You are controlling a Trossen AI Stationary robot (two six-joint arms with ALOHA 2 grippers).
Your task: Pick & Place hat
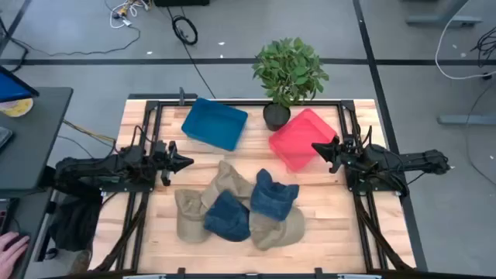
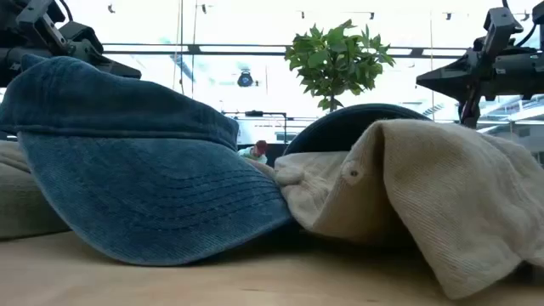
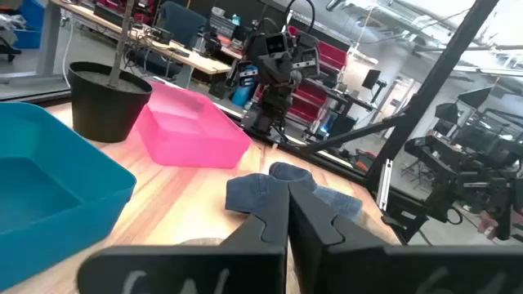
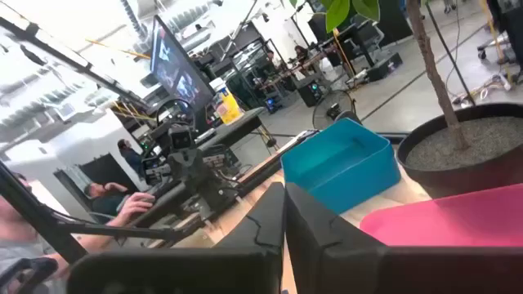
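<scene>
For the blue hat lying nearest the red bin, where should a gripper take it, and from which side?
Probably from above, by the right gripper, which waits shut nearest it. Pinch the raised fabric at the crown of the blue hat: it lies on top of the pile, partly over a tan hat, so its upper folds are exposed while its lower edges sit against neighbours.

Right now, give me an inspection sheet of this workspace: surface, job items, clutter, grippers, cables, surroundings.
Surface: wooden table, dark frame rails along its sides.
Job's things: pile of hats, two blue hats lying over tan hats; blue bin and pink bin at the back.
Clutter: potted plant between the bins.
Grippers: left gripper and right gripper both shut, holding nothing, off the pile.
Cables: loose cables on the floor behind the table.
Surroundings: a person's hand at the left desk.
</scene>
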